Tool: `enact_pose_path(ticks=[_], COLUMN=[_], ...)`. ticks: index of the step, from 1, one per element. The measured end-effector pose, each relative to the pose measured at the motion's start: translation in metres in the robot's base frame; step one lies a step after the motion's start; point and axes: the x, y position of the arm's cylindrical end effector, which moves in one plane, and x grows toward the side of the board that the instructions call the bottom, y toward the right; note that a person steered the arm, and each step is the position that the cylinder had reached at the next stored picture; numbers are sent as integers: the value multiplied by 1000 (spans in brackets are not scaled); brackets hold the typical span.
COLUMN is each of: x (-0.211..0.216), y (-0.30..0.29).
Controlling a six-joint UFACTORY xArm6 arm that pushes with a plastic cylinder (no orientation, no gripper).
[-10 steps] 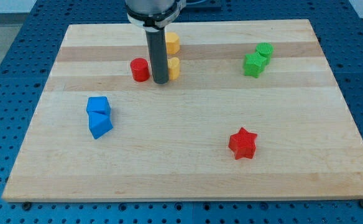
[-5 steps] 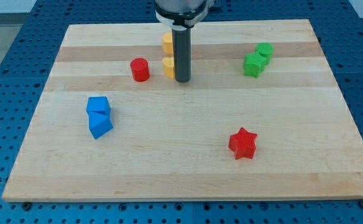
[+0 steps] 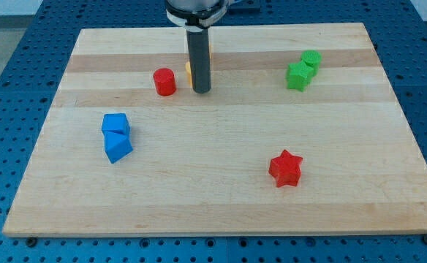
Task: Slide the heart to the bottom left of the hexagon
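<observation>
The yellow heart [image 3: 189, 74] lies near the view's top centre, mostly hidden behind my rod; only a sliver shows at the rod's left edge. The yellow hexagon [image 3: 210, 49] sits just above it, also mostly hidden, with a sliver showing at the rod's right edge. My tip [image 3: 202, 91] rests on the board against the heart's lower right side. A red cylinder [image 3: 164, 82] stands a little to the heart's left.
Two blue blocks [image 3: 115, 124] [image 3: 118, 147] touch each other at the view's left. Two green blocks [image 3: 311, 58] [image 3: 297, 76] touch at the upper right. A red star [image 3: 285, 168] lies at the lower right. The wooden board [image 3: 221, 204] ends in blue pegboard.
My tip swung from the heart's left to its right, then came back left. The heart has slid a little left, toward the red cylinder.
</observation>
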Motion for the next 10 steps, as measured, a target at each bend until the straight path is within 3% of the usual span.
enact_pose_path(ticks=[3, 6, 8, 10], x=[-36, -40, -35, -59], y=[-13, -14, -55, -64])
